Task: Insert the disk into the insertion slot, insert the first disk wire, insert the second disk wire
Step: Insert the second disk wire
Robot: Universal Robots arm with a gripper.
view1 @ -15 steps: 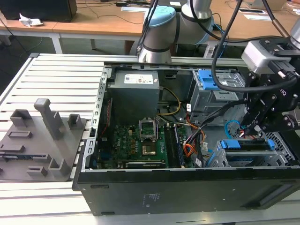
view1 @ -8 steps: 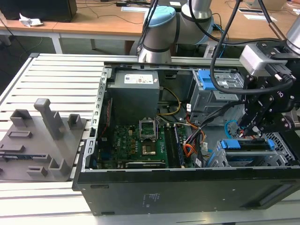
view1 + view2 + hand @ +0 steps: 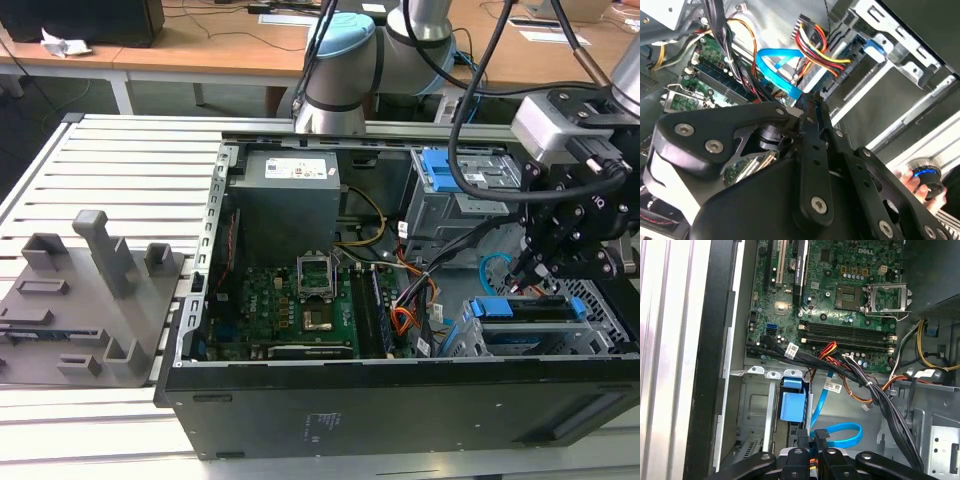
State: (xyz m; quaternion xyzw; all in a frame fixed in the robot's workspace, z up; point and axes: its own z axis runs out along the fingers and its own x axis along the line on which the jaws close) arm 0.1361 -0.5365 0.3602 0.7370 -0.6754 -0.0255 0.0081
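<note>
In the exterior view the gripper (image 3: pixel 527 268) hangs just above the disk (image 3: pixel 528 308), which sits in the slot (image 3: pixel 590 335). In both wrist views its fingers (image 3: pixel 810 452) (image 3: pixel 812 125) pinch a blue cable (image 3: pixel 837 436) (image 3: pixel 777 70) beside the disk's blue frame (image 3: pixel 792 405).

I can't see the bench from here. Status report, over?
Pincer low inside the computer case, at the drive bay. Blue-framed disk sits in the bay. Blue cable looped beside the pincer; wire bundle crosses nearby.

Disk (image 3: pixel 528 309) in insertion slot (image 3: pixel 600 335) — claw (image 3: pixel 524 272) above
</note>
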